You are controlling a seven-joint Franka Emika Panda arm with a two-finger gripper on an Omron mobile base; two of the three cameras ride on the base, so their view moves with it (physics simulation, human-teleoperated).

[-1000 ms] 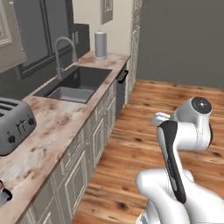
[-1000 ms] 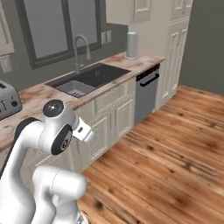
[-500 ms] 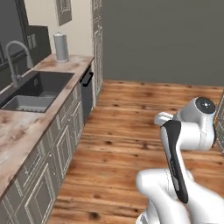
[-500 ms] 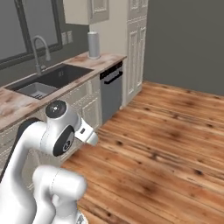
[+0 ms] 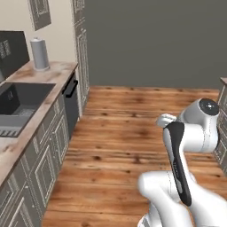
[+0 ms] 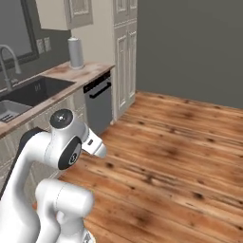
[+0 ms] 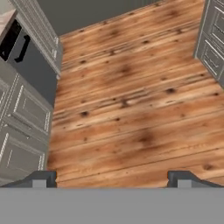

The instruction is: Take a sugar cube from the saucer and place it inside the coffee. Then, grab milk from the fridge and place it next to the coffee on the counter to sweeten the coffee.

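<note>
The pinkish marbled counter point(image 5: 49, 70) runs along the left over cream panelled cabinets, also seen as the counter point(image 6: 88, 69) in the right base view. My arm is folded close over the base, above the wooden floor. In the hand view my gripper point(image 7: 113, 178) is open, its two dark fingertips point(image 7: 43, 177) wide apart with only floor planks between them. The saucer, sugar cube, coffee, milk and fridge are out of view.
A dark sink point(image 5: 17, 100) with a faucet point(image 6: 6, 60) is set into the counter. A grey paper-towel roll point(image 6: 75, 52) stands at the counter's end, above a dark dishwasher point(image 6: 99, 107). A tall cream cabinet point(image 6: 125, 47) meets a grey wall. More cabinets point(image 7: 212, 40) stand on the right.
The whole picture has slid: the base has moved along the counter, so the toaster has left the frame and the sink sits at the left edge. The arm's pose and the open gripper are unchanged.
</note>
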